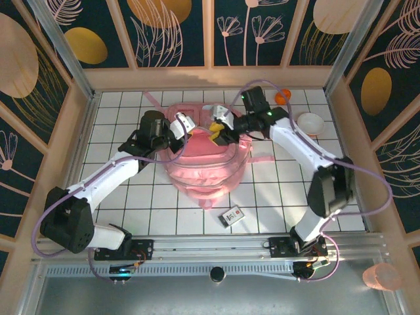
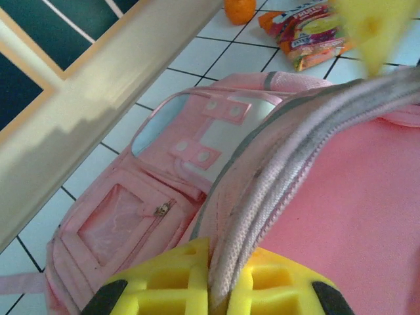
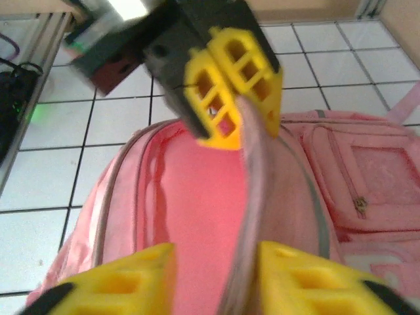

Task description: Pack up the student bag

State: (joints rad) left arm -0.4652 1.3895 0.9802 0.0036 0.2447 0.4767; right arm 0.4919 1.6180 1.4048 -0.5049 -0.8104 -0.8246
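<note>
The student bag (image 1: 203,172) lies flat mid-desk (image 1: 131,213). Its front pockets and white patch (image 2: 230,138) sit toward the far wall and its main mouth faces up. The left jaws are pressed together on the zip rim (image 2: 295,151), with yellow fingers (image 2: 164,285) either side of the webbing and no gap. We read that as lifting the flap so the mouth gapes for packing. The right jaws stand spread, fingers (image 3: 105,282) apart. The same rim (image 3: 252,177) runs loose between them and is not clamped. Our judgement is that one side holds the bag open while the other is free to go and fetch.

Both wrists crowd one short stretch of rim, fingers near each other, so there is little slack there. The wooden wall rail (image 2: 98,111) runs close behind the bag on the far side. An orange (image 2: 239,8) and a snack packet (image 2: 308,29) sit in that strip. A white bowl (image 1: 310,123) lies near the right arm. A small card (image 1: 231,215) rests just beside the bag's near edge. A strap (image 1: 266,159) trails out to the right and looks to us like a snag risk. The near left and near right tiles are the open room we see.
</note>
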